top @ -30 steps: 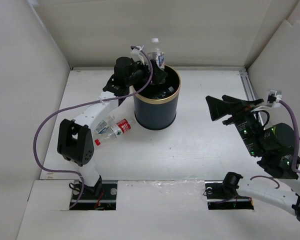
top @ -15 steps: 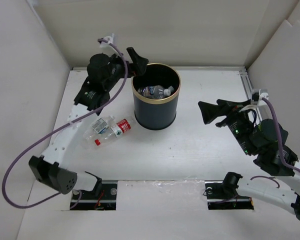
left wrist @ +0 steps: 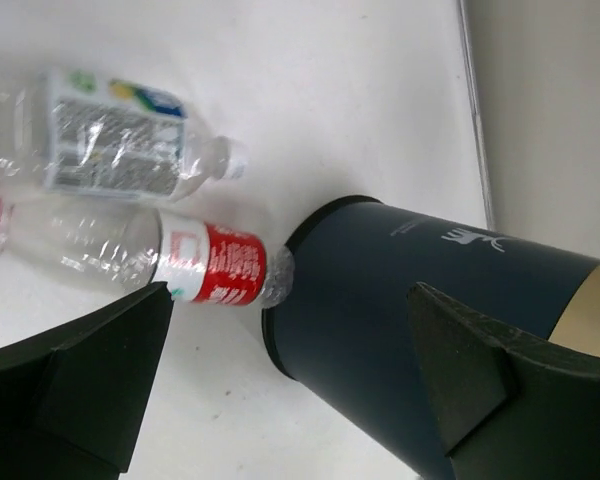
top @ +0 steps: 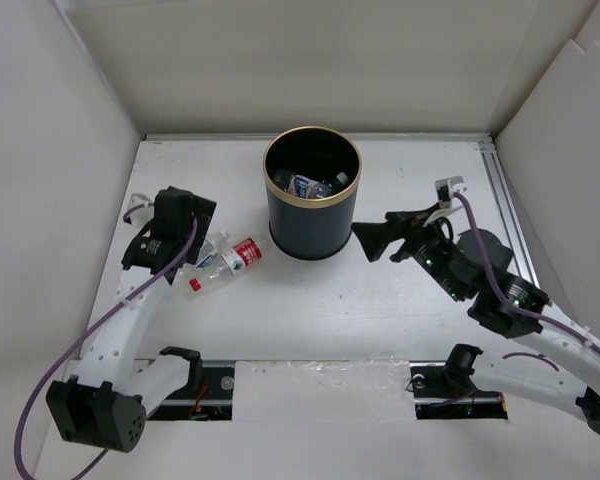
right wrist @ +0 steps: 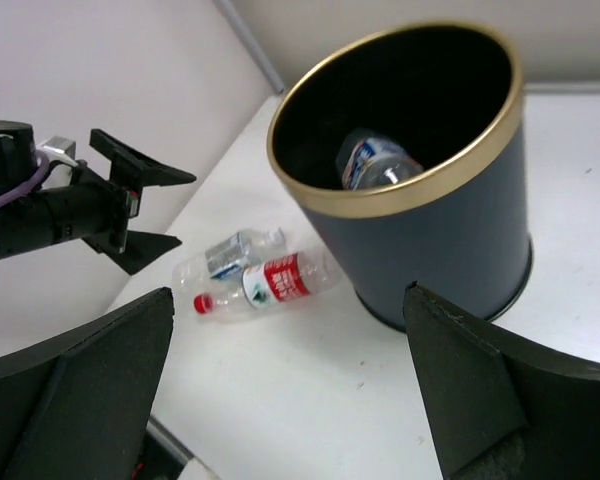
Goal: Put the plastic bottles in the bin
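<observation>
The black bin [top: 312, 222] with a gold rim stands at the back centre and holds several bottles [top: 311, 184]. One of them shows in the right wrist view [right wrist: 376, 160]. Two bottles lie on the table left of the bin. The red-label bottle [top: 237, 257] has its base against the bin's foot. A clear bottle with a blue-white label [top: 206, 247] lies beside it. My left gripper [top: 198, 240] is open and empty, well above the table by these two bottles and apart from them. My right gripper [top: 372, 235] is open and empty just right of the bin.
White walls close in the table on the left, back and right. A metal rail [top: 502, 190] runs along the right edge. The left wrist view shows the red-label bottle [left wrist: 208, 266], the clear bottle [left wrist: 120, 150] and the bin wall [left wrist: 430, 300].
My left gripper held a bottle over the bin, let it drop in, then swung left and down toward the two bottles on the table. My right gripper moved left toward the bin.
</observation>
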Tool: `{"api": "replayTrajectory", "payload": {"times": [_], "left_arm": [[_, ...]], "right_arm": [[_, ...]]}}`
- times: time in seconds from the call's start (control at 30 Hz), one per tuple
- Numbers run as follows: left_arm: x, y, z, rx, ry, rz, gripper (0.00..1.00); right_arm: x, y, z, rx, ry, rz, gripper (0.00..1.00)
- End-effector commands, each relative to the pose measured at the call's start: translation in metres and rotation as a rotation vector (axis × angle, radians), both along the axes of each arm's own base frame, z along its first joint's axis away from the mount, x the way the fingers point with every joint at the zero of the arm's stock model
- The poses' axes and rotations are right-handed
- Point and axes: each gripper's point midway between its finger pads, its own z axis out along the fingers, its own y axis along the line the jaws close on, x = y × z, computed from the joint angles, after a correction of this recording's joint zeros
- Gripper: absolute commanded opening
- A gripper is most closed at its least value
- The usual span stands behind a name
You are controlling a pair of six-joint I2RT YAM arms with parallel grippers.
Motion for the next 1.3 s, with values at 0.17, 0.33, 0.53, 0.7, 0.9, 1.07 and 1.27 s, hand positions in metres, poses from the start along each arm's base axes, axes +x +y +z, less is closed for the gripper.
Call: {"api": "replayTrajectory", "payload": {"times": [0.17,0.33,0.53,0.7,0.9,1.07,1.27], "left_arm": [[-0.028,0.036,-0.031,-0.205,-0.024,0.412,1.00],[-0.030,0.055,-0.063,-0.180,0.032,0.512,1.00],[-0.027,0.081,-0.092,-0.176,0.075,0.582,1.00],[-0.018,0.098,-0.103,-0.139,0.091,0.622,1.00],[-0.011,0.103,-0.131,-0.141,0.161,0.618,1.00],[-0.002,0.106,-0.160,-0.106,0.234,0.592,1.00],[0.016,0.112,-0.176,-0.090,0.296,0.548,1.00]], "right_arm": [[-0.005,0.041,-0.010,0.059,0.033,0.152,1.00],[-0.007,0.054,-0.019,0.052,0.052,0.205,1.00],[-0.009,0.064,-0.026,0.040,0.063,0.244,1.00],[-0.010,0.069,-0.031,0.034,0.068,0.266,1.00],[-0.009,0.071,-0.039,0.020,0.081,0.265,1.00],[-0.009,0.070,-0.034,0.027,0.075,0.265,1.00],[-0.012,0.072,-0.030,0.033,0.069,0.286,1.00]]}}
